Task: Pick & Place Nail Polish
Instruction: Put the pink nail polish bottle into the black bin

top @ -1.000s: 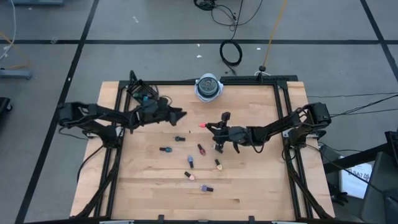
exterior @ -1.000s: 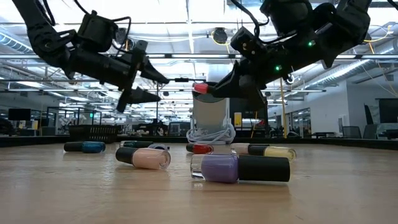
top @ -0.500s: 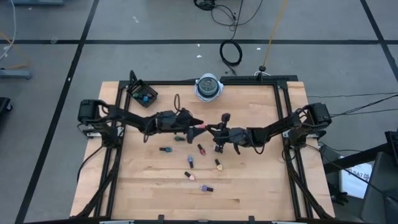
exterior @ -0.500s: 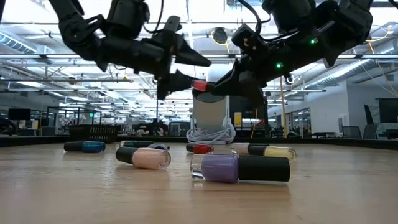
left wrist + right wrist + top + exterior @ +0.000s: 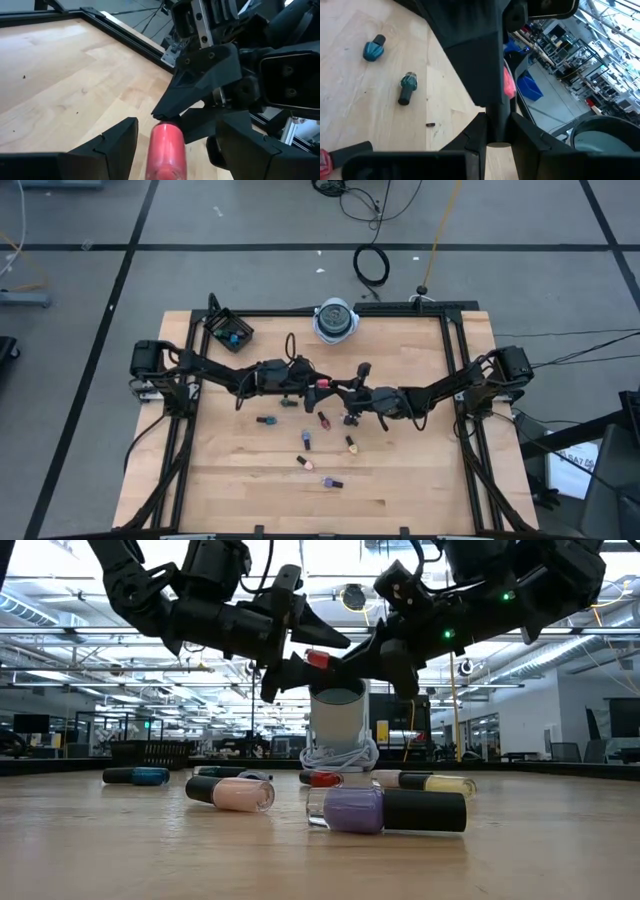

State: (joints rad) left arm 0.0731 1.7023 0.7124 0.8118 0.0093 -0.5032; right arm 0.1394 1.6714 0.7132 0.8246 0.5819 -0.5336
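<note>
Red nail polish bottle [image 5: 323,383] — between both end effectors

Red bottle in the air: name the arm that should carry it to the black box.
Left. The left gripper, open, brackets the red bottle held by the right gripper; the black box sits on its side.

1. Table [image 5: 400,470]: pale wood, smooth, matt, visible grain.
2. Table frame [image 5: 300,314]: black metal rails.
3. Purple nail polish bottle [image 5: 385,810]: glossy body, matt black cap.
4. Left gripper [image 5: 172,150]: matt black plastic.
</note>
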